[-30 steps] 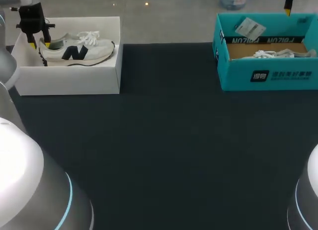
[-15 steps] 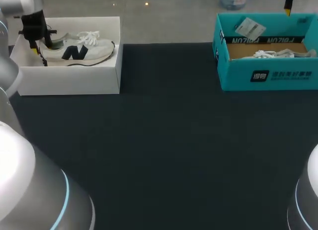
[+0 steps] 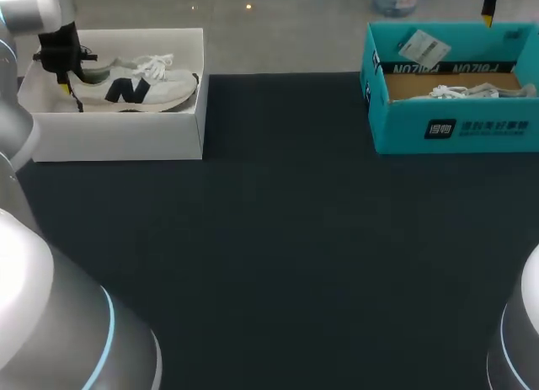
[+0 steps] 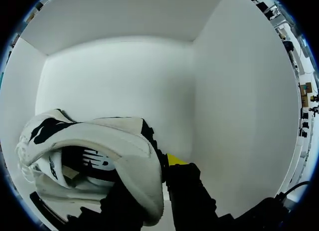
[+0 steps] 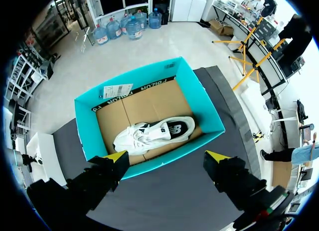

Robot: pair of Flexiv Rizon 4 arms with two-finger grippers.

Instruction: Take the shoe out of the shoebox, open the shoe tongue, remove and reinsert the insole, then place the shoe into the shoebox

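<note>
In left gripper (image 4: 148, 187): shoe (image 4: 107, 137) heel.

shoe (image 3: 130, 86) in left box (image 3: 118, 139) | second shoe (image 3: 468, 91) in right box (image 3: 397, 125) | boxes well apart on table (image 3: 278, 238)

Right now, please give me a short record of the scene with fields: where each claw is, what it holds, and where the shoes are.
left claw: inside the white shoebox, shut on the heel of the shoe
shoe: in the white shoebox, not yet taken out
right claw: open, holds nothing, above the teal shoebox
second shoe: lies in the teal shoebox
boxes: at opposite far corners of the dark table
</note>
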